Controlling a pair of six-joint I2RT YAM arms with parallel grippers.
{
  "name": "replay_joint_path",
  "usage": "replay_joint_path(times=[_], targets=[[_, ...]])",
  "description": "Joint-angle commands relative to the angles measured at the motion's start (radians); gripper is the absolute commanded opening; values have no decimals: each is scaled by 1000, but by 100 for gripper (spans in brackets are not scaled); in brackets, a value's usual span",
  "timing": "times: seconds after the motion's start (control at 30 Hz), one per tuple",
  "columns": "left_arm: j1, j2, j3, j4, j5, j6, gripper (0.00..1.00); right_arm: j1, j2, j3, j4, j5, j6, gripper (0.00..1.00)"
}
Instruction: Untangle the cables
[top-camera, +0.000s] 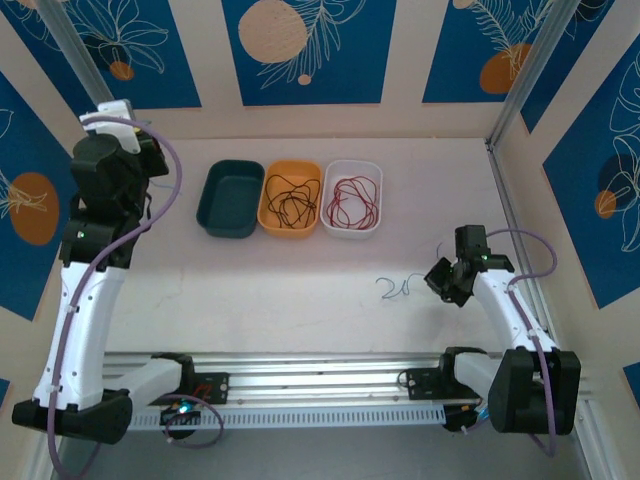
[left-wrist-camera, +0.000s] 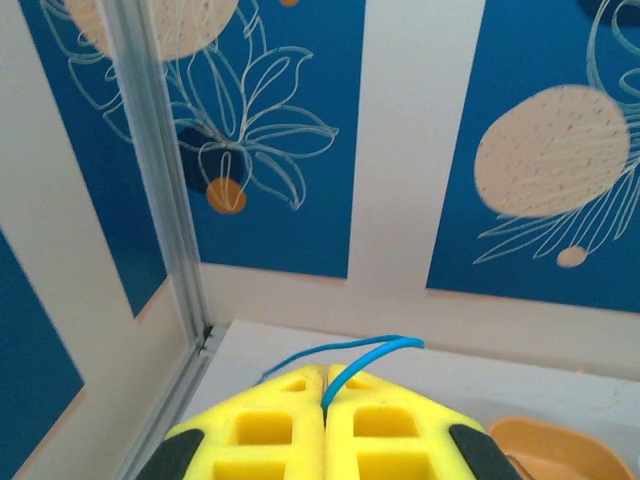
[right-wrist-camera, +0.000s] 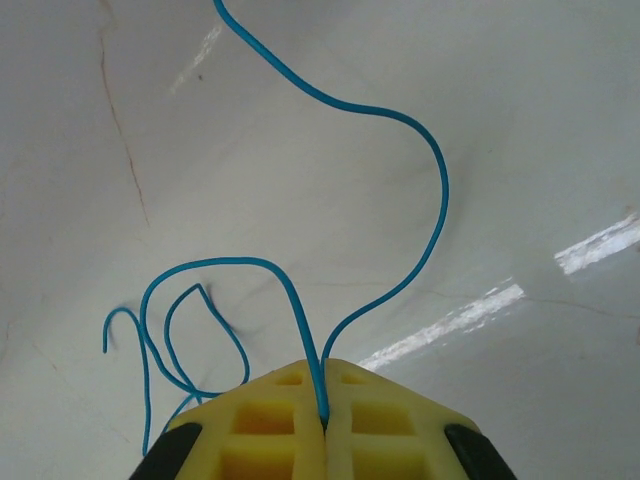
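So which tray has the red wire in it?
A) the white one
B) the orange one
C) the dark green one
A: the red wire lies coiled inside the white tray, at the right end of the row of three.

We lose the thin blue wire (right-wrist-camera: 446, 195) off the right wrist view's 12 o'clock edge, and the orange plastic tray (left-wrist-camera: 545, 445) is cropped at the left wrist view's 5 o'clock.
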Motion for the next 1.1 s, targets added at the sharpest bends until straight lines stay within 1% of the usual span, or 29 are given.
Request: replay_joint_path(times=[0.0, 0.17, 0.3, 0.47, 0.73, 0.9, 1.07], targets=[[14, 55, 87, 14, 40, 46, 0, -1, -30, 3, 22, -53, -10, 0], [23, 173, 238, 4, 55, 89, 0, 2, -50, 26, -1, -59, -20, 0], [28, 266, 343, 17, 88, 102, 0, 7, -57, 24, 0, -60, -16, 0], [29, 365, 423, 33, 133, 98, 0, 8, -56, 27, 1, -61, -13, 0], [29, 471, 493, 51, 190, 64, 0, 14, -49, 29, 5, -64, -4, 0], [29, 507, 477, 61, 187, 64, 0, 21, -43, 20, 15, -66, 2, 0], [30, 515, 418, 68, 175, 66, 0, 25, -31, 19, 22, -65, 2, 0]])
